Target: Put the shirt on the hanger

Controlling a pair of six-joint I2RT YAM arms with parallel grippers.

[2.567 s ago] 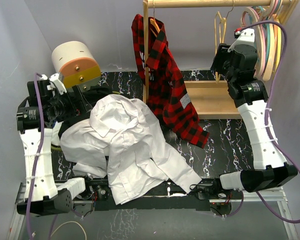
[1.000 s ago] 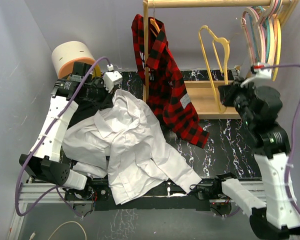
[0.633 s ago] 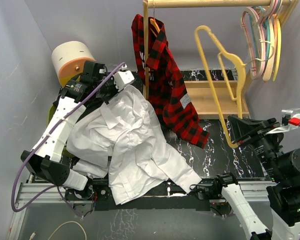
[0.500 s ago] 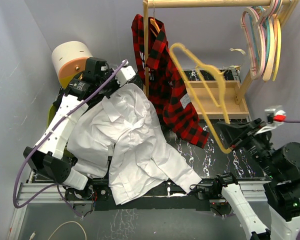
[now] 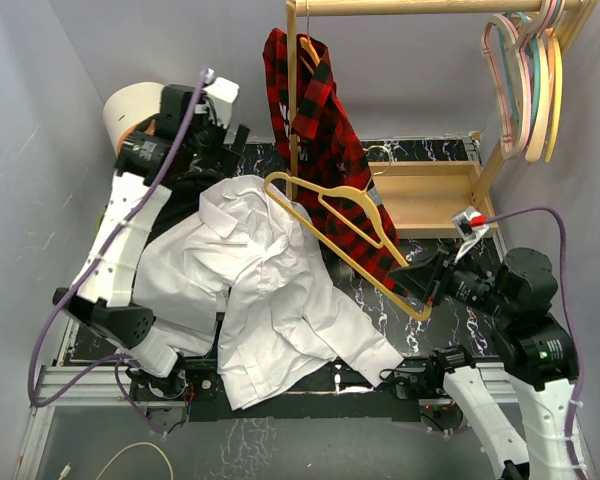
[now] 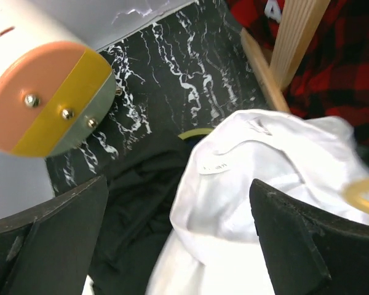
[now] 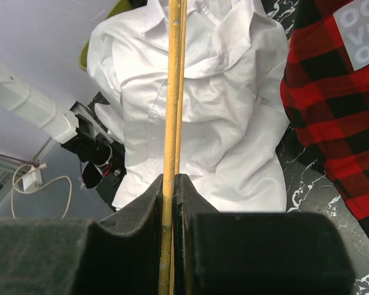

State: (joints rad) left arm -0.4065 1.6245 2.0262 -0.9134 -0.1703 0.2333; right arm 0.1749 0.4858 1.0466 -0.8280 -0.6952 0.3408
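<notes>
Cloth of the shirt (image 5: pixel 260 290), thin, white and creased, lies heaped on the black marbled surface (image 5: pixel 365 310), with its collar toward the back left. The hanger (image 5: pixel 380 285), a slim pale yellow triangle with a metal hook, has left the rail within the last few seconds. It now slants low across the scene, its far corner over the collar. The right gripper (image 7: pixel 174 184) has its jaws clamped on the hanger's bar. The left gripper (image 6: pixel 178 184), which was at the collar a moment ago, hangs above it with jaws apart and empty. Threading the hanger into the neck looks like the next step; nothing is inserted yet. Behind hang a red-and-black plaid shirt (image 5: pixel 330 150) on a wooden rack (image 5: pixel 420 195), and pastel hangers (image 5: pixel 525 80).
</notes>
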